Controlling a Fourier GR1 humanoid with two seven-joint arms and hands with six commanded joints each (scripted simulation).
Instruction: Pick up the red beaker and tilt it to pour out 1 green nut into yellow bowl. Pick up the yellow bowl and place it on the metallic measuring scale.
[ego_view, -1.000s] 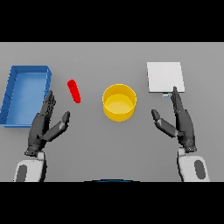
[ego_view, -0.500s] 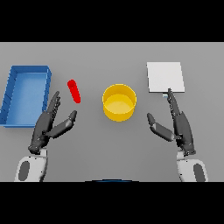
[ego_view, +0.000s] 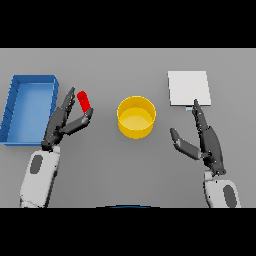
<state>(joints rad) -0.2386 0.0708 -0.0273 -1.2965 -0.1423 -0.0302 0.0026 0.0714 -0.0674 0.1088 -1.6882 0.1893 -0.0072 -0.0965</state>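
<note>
— Fingers (ego_view: 64, 107) of the left hand (ego_view: 62, 125) spread straight, holding nothing; beaker (ego_view: 84, 101) lies just beside them, left of the bowl (ego_view: 136, 116).
— Close around its middle, keep it level. Right hand (ego_view: 202, 141)?
— Open, idle below the scale (ego_view: 188, 88).

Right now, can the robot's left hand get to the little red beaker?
Probably yes. The left hand is open right beside the red beaker, fingers on either side, and nothing lies between them. The blue tray sits off to its other side.
</note>
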